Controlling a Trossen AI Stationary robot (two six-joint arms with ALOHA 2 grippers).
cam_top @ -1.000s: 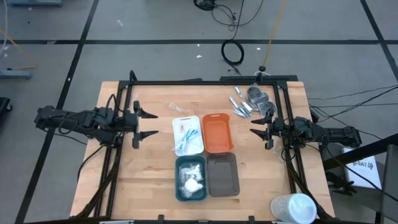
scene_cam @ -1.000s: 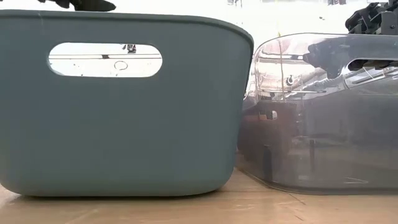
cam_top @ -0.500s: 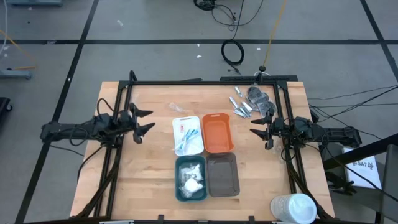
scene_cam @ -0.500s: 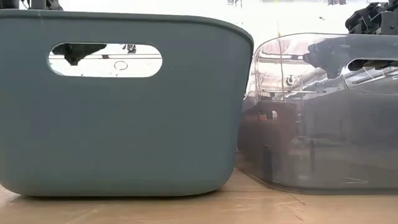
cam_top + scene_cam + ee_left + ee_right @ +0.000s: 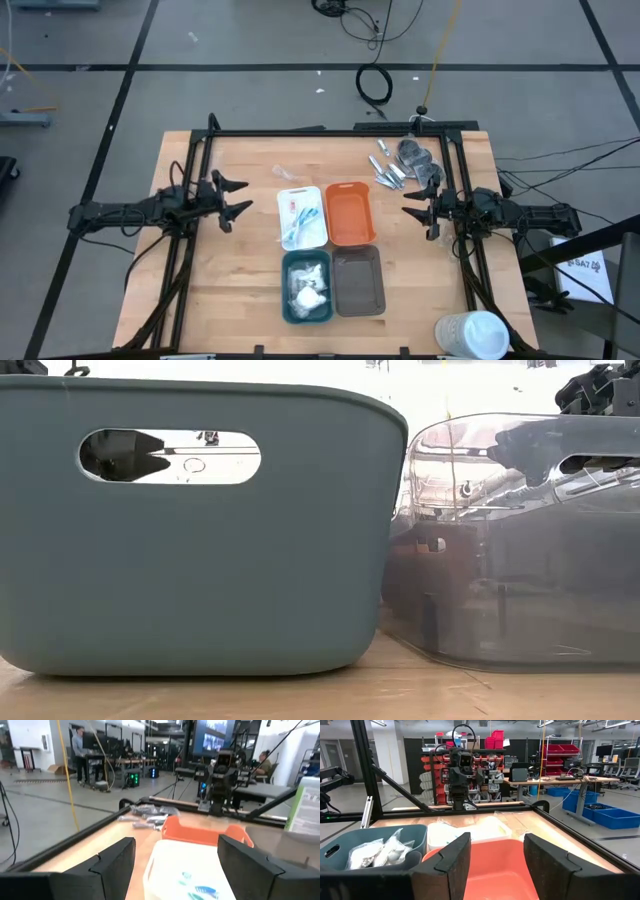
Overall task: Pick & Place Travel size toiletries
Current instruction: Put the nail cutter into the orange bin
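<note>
My left gripper point(image 5: 243, 197) point(image 5: 176, 862) hangs open at the table's left, facing the white tray point(image 5: 302, 216), which holds blue and pink clear-wrapped sticks point(image 5: 300, 214). My right gripper point(image 5: 408, 206) point(image 5: 496, 851) hangs open at the right, facing the orange tray point(image 5: 350, 212) point(image 5: 492, 862). White sachets point(image 5: 307, 285) point(image 5: 377, 851) lie in the teal tray point(image 5: 289, 302). Silver pieces point(image 5: 388, 170) point(image 5: 145, 818) and dark grey roundish pieces point(image 5: 418, 160) lie on the wood at the far right. One clear-wrapped item point(image 5: 287, 174) lies on the table beyond the white tray.
A grey tray point(image 5: 358, 281) point(image 5: 520, 540) stands right of the teal tray point(image 5: 200, 520) at the near middle. A big white cup point(image 5: 472, 333) is at the near right corner. A black frame point(image 5: 330, 131) runs along the table's far edge and sides. Bare wood shows at near left.
My left gripper has come down: in the low view it was above the teal tray's rim and now shows through that tray's handle slot. Its arm has dropped lower. The right arm and all the items have kept still.
</note>
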